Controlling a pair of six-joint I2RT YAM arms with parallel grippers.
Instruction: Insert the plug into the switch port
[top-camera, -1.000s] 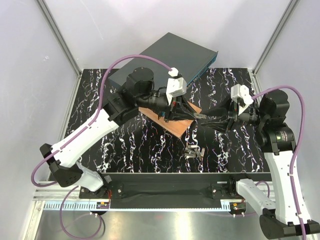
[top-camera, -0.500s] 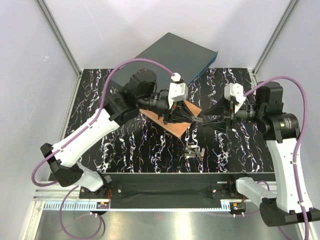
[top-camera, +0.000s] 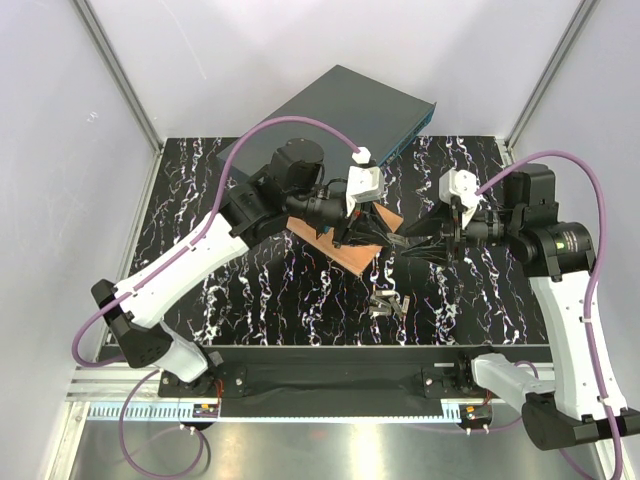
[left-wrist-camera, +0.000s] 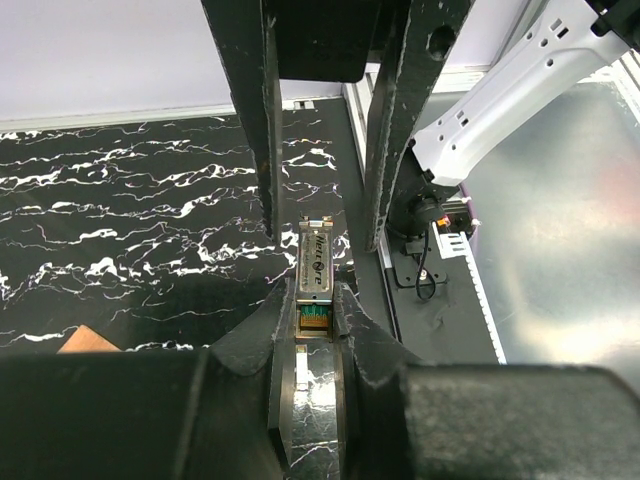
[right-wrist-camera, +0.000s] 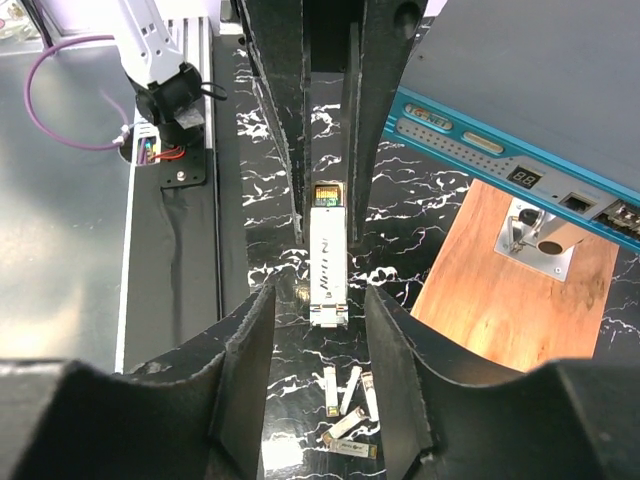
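Left fingers (left-wrist-camera: 250, 345) clench the plug (left-wrist-camera: 316, 262) at one end. Right fingers (right-wrist-camera: 240, 350) stand released, straddling its other end without touching.

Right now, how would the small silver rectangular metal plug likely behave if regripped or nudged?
The small silver rectangular metal plug looks rigid, so it probably won't bend. Its smooth casing, pinched at one end only by the left gripper, could probably pivot or slip.

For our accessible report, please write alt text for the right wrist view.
A silver plug, pinched at its far end by the left hand, sits between the open fingers of the right hand. The switch and a board lie to the right.
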